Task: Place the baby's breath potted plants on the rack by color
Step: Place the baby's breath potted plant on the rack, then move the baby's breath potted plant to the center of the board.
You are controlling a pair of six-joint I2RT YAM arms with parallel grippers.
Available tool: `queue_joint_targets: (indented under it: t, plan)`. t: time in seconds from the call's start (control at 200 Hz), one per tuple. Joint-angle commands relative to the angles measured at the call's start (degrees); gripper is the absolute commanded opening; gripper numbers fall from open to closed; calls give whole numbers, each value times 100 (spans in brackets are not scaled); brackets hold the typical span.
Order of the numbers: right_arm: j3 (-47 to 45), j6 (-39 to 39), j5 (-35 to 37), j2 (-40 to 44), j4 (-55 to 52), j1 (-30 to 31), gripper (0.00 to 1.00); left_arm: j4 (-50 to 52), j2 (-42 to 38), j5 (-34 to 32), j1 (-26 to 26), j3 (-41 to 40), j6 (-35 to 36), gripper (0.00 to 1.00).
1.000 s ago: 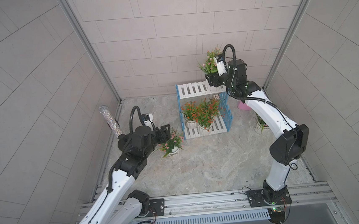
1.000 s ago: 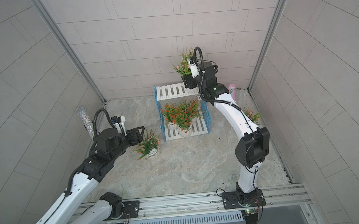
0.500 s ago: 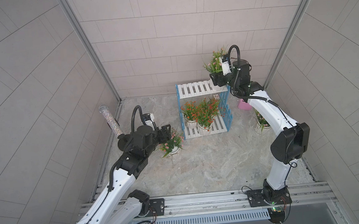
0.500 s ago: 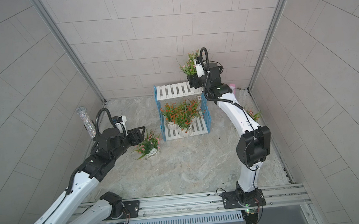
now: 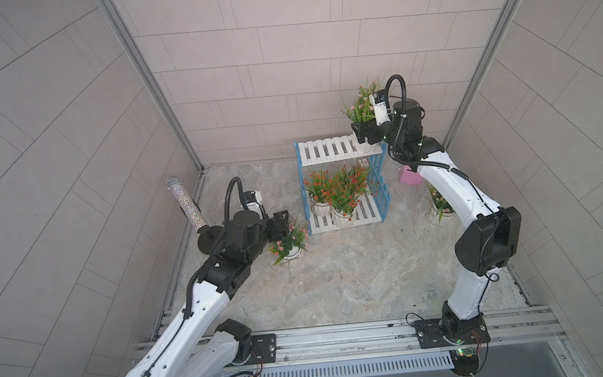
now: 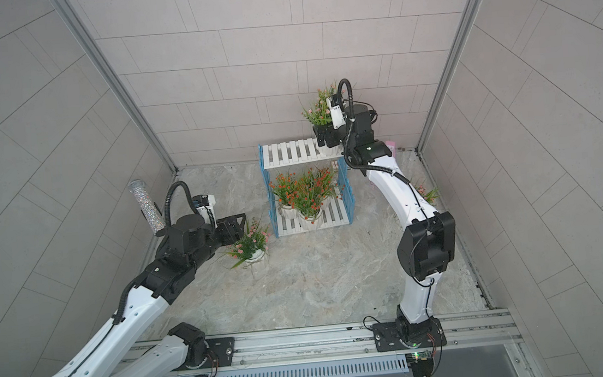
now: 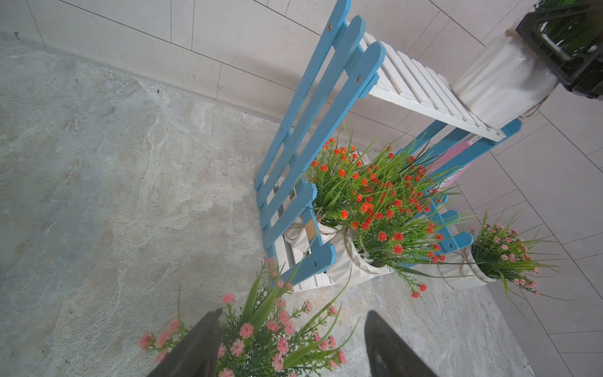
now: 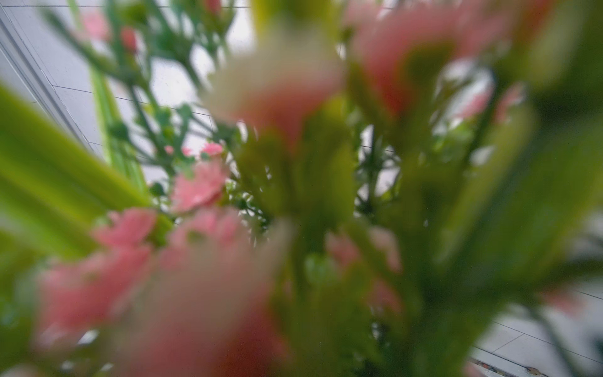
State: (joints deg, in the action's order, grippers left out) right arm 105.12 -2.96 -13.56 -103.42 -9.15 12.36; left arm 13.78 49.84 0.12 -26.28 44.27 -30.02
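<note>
Nearest the base rail, the left claw (image 7: 292, 315) hangs low over the marbled floor (image 5: 355, 277) with its jaws apart, gripping nothing. In the left wrist view, the sprigs of a pink-flowered plant (image 7: 261, 333) rise between its two fingers (image 7: 199, 342). In both top views that plant's white pot stands upright on the floor, near the front left corner of the rack (image 5: 326, 150) and apart from it. A glittery tube (image 5: 185, 206) leans by the left wall, beside the left arm. Farther in, the rack's lower shelf is crowded with orange-flowered plants (image 5: 340, 190). At least two white pots show, close together; foliage hides how many more there are. To the right of the rack, a second pink-flowered plant (image 5: 439, 204) stands on the floor, partly behind the right arm. On the upper shelf, at its right end, sits a third pink-flowered plant (image 5: 361, 107) in its white pot (image 7: 499, 85), upright. The right claw (image 5: 361, 137) is at the top of this pot, its black fingers on either side of the rim, and I cannot tell whether it grips or stands clear. The right wrist view is filled with blurred pink blossoms and green leaves. Behind the rack's right side, a pink object (image 5: 411, 177) rests on the floor near the back wall.
</note>
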Motion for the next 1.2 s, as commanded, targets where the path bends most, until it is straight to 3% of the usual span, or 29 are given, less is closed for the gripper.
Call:
queue_joint_targets:
  t: [0.0, 1.196]
  plan:
    - [113, 127, -112, 182, 204, -41, 99, -64, -14, -90, -20, 11, 24, 73]
    - [322, 45, -563, 703, 627, -58, 99, -181, 115, -83, -20, -37, 62, 73]
